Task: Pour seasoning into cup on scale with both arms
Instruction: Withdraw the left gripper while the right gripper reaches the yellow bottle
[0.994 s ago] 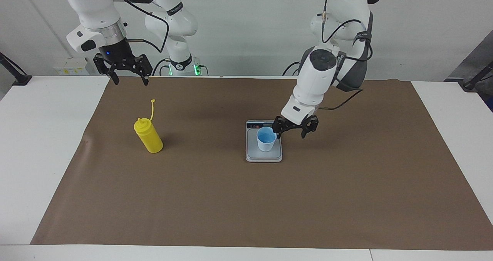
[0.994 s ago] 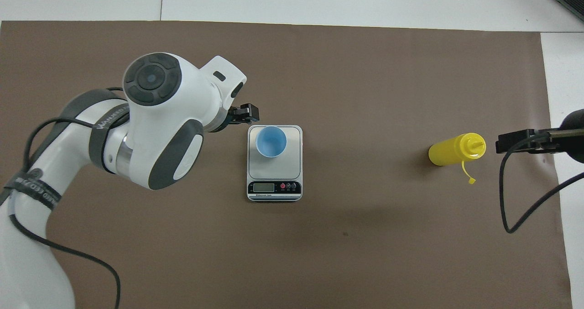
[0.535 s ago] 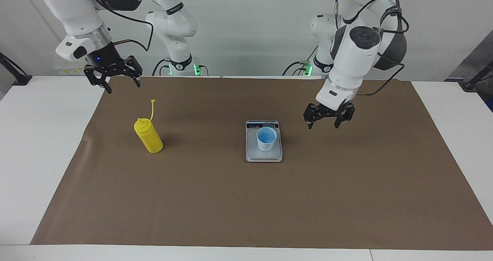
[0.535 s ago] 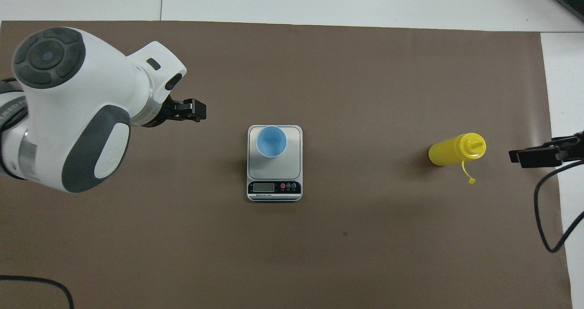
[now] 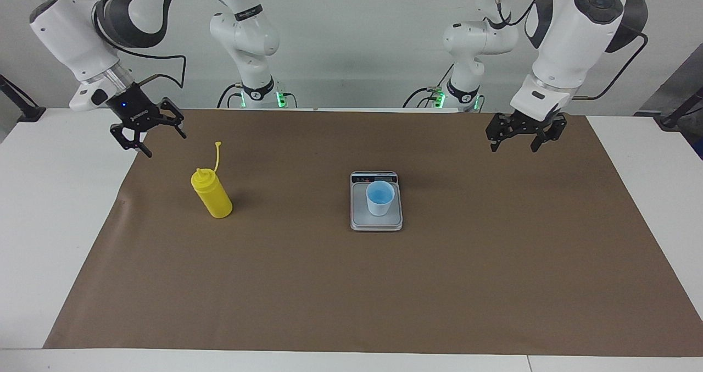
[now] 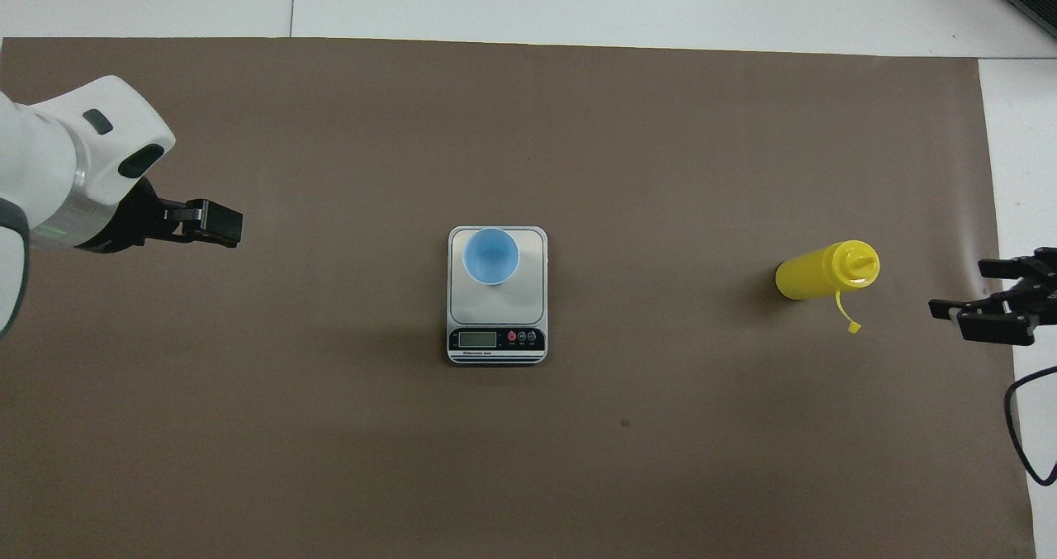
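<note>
Facing view: the kitchen scale (image 5: 376, 207) is seen lying flat on the brown paper sheet (image 5: 494, 284) that covers the middle of the white table (image 5: 49, 240). The light blue cup (image 5: 380, 197) is standing upright on the scale's weighing plate, with the dark display strip on the edge nearer to the robots. The yellow squeeze bottle (image 5: 212, 194) is standing well apart from the scale, toward the right arm's end of the table, its cap tether sticking up. The right gripper (image 5: 147, 135) is raised over the sheet's edge, well apart from the scale, with jaws apart and nothing held. The left gripper (image 5: 522, 135) is raised over the sheet toward the left arm's end, well apart from the scale, with jaws apart and nothing held.

Overhead view: the cup (image 6: 491, 255) is placed on the part of the scale (image 6: 497, 295) farther from the robots. The bottle (image 6: 826, 270) is seen level with the scale. The left gripper (image 6: 210, 222) and right gripper (image 6: 995, 299) are found at either end, both well clear of the scale.
</note>
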Controlling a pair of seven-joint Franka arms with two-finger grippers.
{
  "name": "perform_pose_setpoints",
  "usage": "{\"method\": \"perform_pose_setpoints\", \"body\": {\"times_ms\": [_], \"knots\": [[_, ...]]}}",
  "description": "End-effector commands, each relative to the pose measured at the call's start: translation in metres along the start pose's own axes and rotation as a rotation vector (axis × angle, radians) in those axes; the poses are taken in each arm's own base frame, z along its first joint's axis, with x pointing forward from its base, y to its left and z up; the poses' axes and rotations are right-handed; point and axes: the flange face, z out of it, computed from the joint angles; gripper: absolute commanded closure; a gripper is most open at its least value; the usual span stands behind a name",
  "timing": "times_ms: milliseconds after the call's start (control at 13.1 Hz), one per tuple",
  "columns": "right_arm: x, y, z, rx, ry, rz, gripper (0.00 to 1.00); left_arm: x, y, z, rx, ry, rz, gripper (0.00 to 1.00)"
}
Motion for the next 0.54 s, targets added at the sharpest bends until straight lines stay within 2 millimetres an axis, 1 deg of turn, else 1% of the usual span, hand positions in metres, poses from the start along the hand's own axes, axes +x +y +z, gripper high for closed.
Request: {"method": "perform_pose_setpoints", "body": {"times_ms": [0,76,153,229,306,382,459], "knots": [[-0.028,0.011,0.024,0.047,0.105,-0.086,0.00,-0.005,-0.018,-0.015,0.013,-0.016,-0.012,0.00],[-0.034,0.018,0.028,0.033,0.128,-0.134,0.00,-0.006,-0.025,-0.018,0.013,-0.017,-0.018,0.00],[-0.037,0.022,0.037,0.035,0.146,-0.187,0.00,-0.012,-0.027,-0.022,0.015,-0.009,-0.023,0.00],[-0.042,0.023,0.048,0.058,0.168,-0.194,0.00,-0.016,-0.023,-0.018,0.018,-0.023,-0.025,0.00],[-0.058,0.030,0.058,0.076,0.190,-0.191,0.00,-0.018,-0.026,-0.014,0.020,-0.037,-0.031,0.00],[-0.070,0.040,0.070,0.088,0.232,-0.216,0.00,-0.019,-0.028,-0.017,0.020,-0.034,-0.025,0.00],[-0.075,0.046,0.082,0.099,0.266,-0.263,0.00,-0.019,-0.029,-0.019,0.020,-0.032,-0.022,0.00]]}}
